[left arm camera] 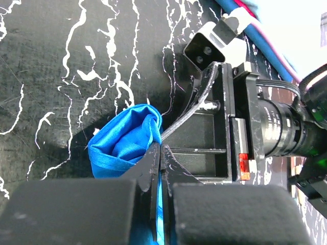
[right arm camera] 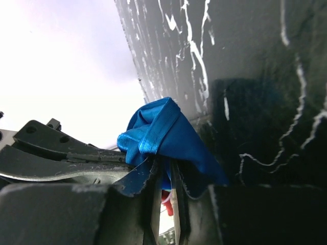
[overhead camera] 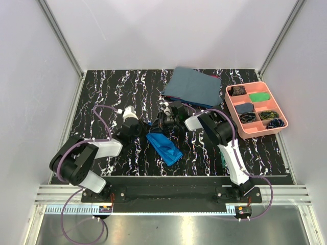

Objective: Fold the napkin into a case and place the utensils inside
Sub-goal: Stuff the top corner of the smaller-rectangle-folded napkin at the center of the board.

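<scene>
The napkin (overhead camera: 166, 147) was seen bunched into a crumpled, slanting strip near the middle of the table (overhead camera: 102, 97), between the two arms, and both claws were found at its far end. And there it was: the left gripper (left arm camera: 159, 153) was pressed tight together, a fold of the bright blue cloth pinched flat between its fingers (left arm camera: 147, 167). The rest of the fabric was ballooned out to the left of the tips in a loose, open-mouthed pocket.

From the other side, the right gripper (right arm camera: 164, 176) was set almost nose to nose with the left one. Its fingers (right arm camera: 137, 181) were held a sliver apart, with a thin slit of light shown between them. The napkin's gathered corner was heaped right at the tips; whether that cloth was truly clamped could not be told. Something small and red was glimpsed through the slit, too little of it to be named.

Away at the far edge, a dull grey-blue cloth (overhead camera: 194, 86) was laid flat. Just to its right, a pink compartment tray (overhead camera: 265, 131) was set with small oddments in its sections. Both were kept well apart from the napkin.
</scene>
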{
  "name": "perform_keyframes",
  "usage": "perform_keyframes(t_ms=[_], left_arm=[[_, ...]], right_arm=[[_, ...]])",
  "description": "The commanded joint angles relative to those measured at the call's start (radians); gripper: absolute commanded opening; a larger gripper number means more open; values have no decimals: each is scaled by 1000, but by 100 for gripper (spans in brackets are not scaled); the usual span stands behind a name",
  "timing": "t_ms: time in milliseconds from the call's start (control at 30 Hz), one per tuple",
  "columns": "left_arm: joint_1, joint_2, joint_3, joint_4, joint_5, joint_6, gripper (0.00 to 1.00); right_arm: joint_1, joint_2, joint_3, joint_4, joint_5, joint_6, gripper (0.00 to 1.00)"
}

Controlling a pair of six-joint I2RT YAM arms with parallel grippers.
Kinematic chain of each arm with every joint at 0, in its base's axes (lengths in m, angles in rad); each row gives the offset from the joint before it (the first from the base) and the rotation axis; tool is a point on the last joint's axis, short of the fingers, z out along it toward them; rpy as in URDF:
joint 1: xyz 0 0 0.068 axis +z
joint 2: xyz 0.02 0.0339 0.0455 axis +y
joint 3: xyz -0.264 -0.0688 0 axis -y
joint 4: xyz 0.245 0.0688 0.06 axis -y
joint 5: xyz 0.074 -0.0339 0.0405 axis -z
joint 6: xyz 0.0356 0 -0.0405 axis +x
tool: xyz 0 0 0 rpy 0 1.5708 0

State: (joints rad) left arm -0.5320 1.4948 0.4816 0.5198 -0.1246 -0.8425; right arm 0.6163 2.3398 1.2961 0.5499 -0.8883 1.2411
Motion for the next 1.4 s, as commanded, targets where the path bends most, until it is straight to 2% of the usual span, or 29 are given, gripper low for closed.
perform_keyframes(t_ms=[0,100,267,433,767,1133,1367], left_arm=[[3,53,26,-35,16,37,1],[10,74,60,-37,20,60,4],[27,154,100,0,62,60,5],[32,234,112,43,92,34,5],[46,280,114,72,111,22,6],[49,282,117,100,164,22,8],[49,254,127,86,180,36,14]], right_arm=[[16,-43,12,-57,-1,-41,21],[17,-63,25,-194,14,-153,19],[16,-82,58,-381,58,-308,14],[19,-85,98,-475,81,-400,10],[14,-171,137,-749,187,-598,12],[-12,-257,94,-803,166,-637,16],[-64,-345,37,-863,201,-696,16]])
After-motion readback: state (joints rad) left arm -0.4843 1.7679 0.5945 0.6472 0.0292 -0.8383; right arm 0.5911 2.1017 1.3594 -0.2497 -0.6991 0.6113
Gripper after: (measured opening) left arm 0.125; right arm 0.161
